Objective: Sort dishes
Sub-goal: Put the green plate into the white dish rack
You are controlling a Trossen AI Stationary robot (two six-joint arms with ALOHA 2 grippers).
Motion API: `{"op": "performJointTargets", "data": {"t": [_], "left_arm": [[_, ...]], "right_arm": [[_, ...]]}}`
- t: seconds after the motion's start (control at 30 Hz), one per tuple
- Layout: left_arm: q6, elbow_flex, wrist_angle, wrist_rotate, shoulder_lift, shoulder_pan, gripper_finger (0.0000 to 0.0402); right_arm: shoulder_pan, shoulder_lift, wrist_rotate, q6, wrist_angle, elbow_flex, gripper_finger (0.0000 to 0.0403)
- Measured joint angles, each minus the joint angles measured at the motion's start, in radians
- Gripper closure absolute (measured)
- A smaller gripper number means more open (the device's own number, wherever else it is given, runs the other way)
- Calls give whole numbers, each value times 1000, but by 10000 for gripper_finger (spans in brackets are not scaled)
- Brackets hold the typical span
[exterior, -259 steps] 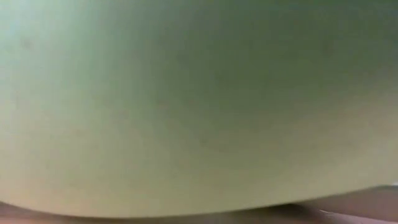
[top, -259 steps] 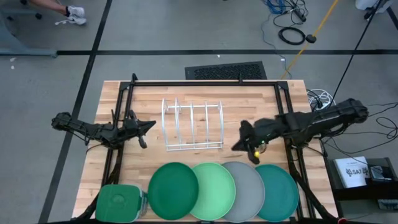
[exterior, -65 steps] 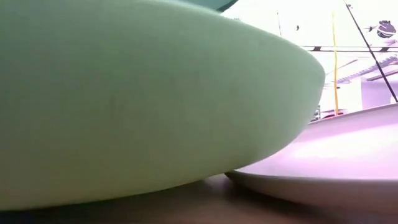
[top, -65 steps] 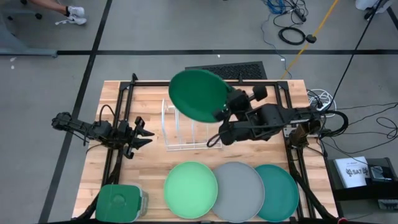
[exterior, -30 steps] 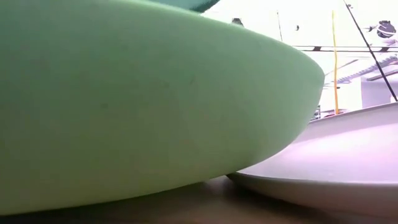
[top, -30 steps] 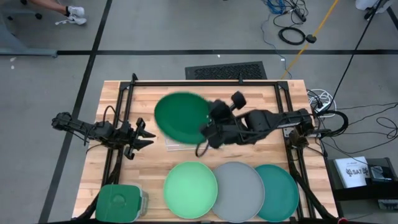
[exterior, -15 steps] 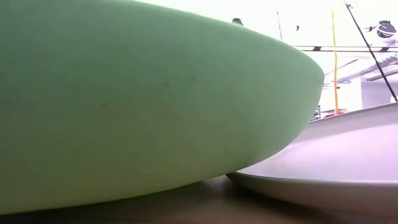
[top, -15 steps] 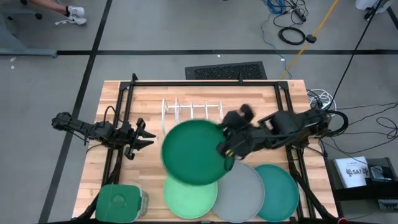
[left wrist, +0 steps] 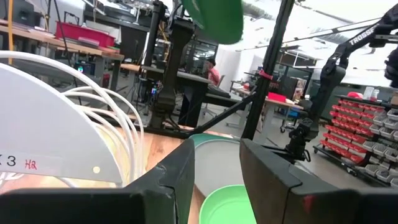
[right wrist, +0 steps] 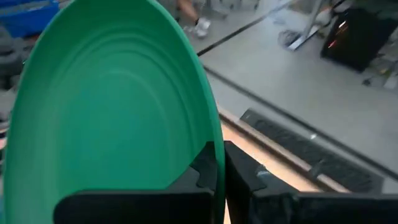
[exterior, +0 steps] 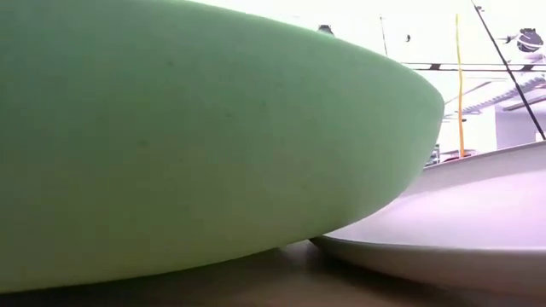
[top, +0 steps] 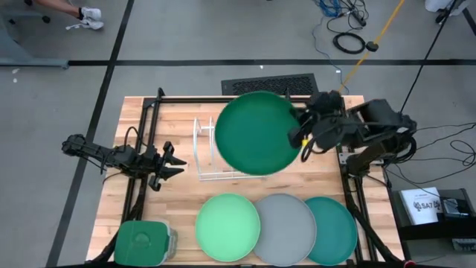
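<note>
My right gripper (top: pixel 297 138) is shut on the dark green plate (top: pixel 256 134), which hangs in the air above the white wire rack (top: pixel 202 152) and hides the rack's right part. The same plate (left wrist: pixel 214 18) shows high in the left wrist view. The light mint plate (top: pixel 227 238), the grey plate (top: pixel 286 240) and the teal plate (top: pixel 335 231) lie flat in a row near the table's near edge. My left gripper (top: pixel 175 160) waits open at the left of the rack, with nothing between its fingers (left wrist: pixel 180 180). My right gripper pinches the dark green plate's rim (right wrist: pixel 216 152) between its two fingers (right wrist: pixel 205 171), one finger on each face, at the plate's right side. The fingers come from the table's right. The plate is lifted clear, with its hollow face turned up in the high view.
A green square container (top: pixel 145 244) sits at the near left corner. A black frame (top: pixel 245 99) runs along the far edge and both sides of the table. The mint plate (exterior: pixel 171 153) and the grey plate (exterior: pixel 461 222) fill the low view.
My right gripper, now shut on the dark green plate, has lifted it from the near row to above the rack, swung it toward the near edge, then back up and toward the far right. The plate lay on the table at first and is now clear of it.
</note>
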Motion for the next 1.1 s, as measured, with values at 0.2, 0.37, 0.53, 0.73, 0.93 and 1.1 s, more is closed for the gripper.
{"op": "performJointTargets", "data": {"t": [0.2,0.37,0.53,0.73,0.93,1.1], "left_arm": [[-1,0,7,0,0,0,274],[4,0,24,-4,0,0,274],[3,0,154,3,0,0,274],[-2,0,359,152,0,0,274],[-3,0,458,277,0,0,274],[-3,0,459,284,0,0,274]], "right_arm": [[-51,3,75,-203,64,0,401],[-61,54,62,-601,397,0,401],[-84,124,-93,-1097,768,-1,400],[-177,161,-394,-1335,922,-2,401],[-300,169,-830,-1424,974,-2,401],[-414,179,-1184,-1439,1039,-2,401]]}}
